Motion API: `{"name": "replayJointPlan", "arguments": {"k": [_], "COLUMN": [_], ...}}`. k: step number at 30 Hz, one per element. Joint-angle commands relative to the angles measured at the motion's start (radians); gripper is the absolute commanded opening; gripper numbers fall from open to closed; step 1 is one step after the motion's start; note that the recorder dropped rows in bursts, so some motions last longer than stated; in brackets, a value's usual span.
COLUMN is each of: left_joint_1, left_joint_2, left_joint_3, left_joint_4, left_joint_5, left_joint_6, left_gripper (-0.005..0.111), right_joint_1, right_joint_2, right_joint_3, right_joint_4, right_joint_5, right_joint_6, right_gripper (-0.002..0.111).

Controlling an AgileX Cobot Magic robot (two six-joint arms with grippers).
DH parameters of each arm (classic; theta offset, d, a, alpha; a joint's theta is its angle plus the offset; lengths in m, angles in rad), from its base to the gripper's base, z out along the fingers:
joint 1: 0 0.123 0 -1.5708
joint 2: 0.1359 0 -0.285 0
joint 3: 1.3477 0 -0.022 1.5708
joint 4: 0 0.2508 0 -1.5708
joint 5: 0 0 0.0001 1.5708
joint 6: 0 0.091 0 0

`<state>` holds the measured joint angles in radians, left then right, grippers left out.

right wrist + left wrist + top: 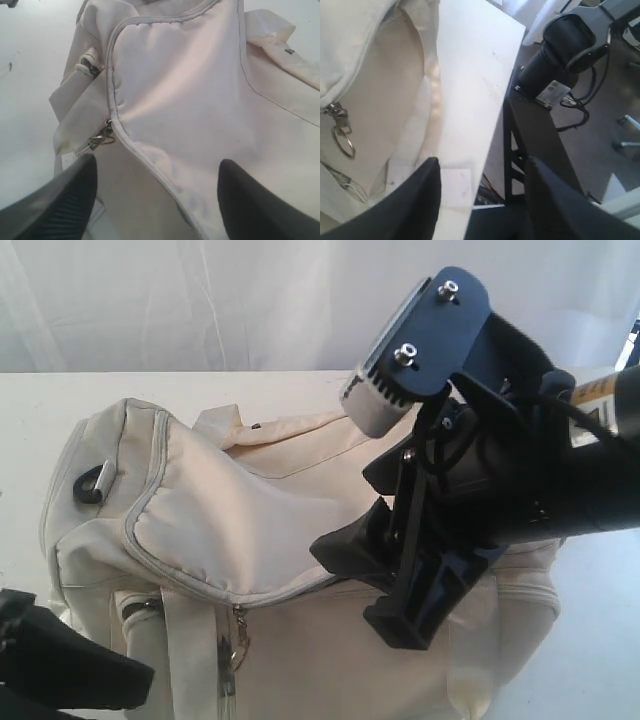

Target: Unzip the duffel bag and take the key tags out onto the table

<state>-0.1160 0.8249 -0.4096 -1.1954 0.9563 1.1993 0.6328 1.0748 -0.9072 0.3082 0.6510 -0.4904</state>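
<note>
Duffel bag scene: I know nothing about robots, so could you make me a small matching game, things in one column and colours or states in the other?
Things:
1. duffel bag
2. zipper pull ring
3. right claw
4. table

Colours or states:
A. silvery metal, dangling
B. plain white, flat
C. cream fabric
D. black, open over the bag

Pairs: 1-C, 2-A, 3-D, 4-B

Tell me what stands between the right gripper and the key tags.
The closed flap of the duffel bag lies under the open jaws of the right gripper. No key tags show in any view.
</note>
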Motion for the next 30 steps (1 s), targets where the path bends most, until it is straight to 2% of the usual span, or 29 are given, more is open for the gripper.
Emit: {"name": "replayJointPlan", "arguments": {"k": [1,3,5,15,18,21,24,27,30], "left_joint_1": [0.002,0.002,0.002,-0.009,-0.062,-0.133,-0.196,-0.240,-0.262], "left_joint_2": [-0.011,-0.009,-0.002,0.152,0.219,0.267,0.309,0.345,0.386], "left_joint_3": [0.136,0.161,0.169,0.169,0.169,0.156,0.118,0.082,0.057], "left_joint_4": [-0.369,-0.426,-0.434,-0.439,-0.480,-0.549,-0.549,-0.549,-0.549], "left_joint_5": [-0.074,-0.105,-0.153,-0.162,-0.195,-0.305,-0.367,-0.453,-0.466], "left_joint_6": [0.471,0.609,0.612,0.588,0.641,0.721,0.746,0.744,0.746], "left_gripper": [0.056,0.056,0.056,0.056,0.056,0.056,0.056,0.056,0.056], "right_joint_1": [-0.006,-0.006,-0.006,-0.006,-0.006,-0.006,-0.006,-0.006,-0.006], "right_joint_2": [0.006,0.006,0.006,0.014,0.014,0.014,0.014,0.014,0.014], "right_joint_3": [-0.004,-0.004,-0.004,-0.004,-0.004,-0.005,-0.004,-0.004,-0.004], "right_joint_4": [-0.001,-0.004,-0.016,-0.019,-0.019,-0.019,-0.019,-0.019,-0.019], "right_joint_5": [-0.005,-0.019,-0.038,-0.102,-0.102,-0.102,-0.101,-0.101,-0.101], "right_joint_6": [-0.004,-0.004,-0.009,-0.029,-0.029,-0.029,-0.029,-0.029,-0.029], "right_gripper": [0.063,0.063,0.063,0.063,0.063,0.063,0.063,0.063,0.063]}}
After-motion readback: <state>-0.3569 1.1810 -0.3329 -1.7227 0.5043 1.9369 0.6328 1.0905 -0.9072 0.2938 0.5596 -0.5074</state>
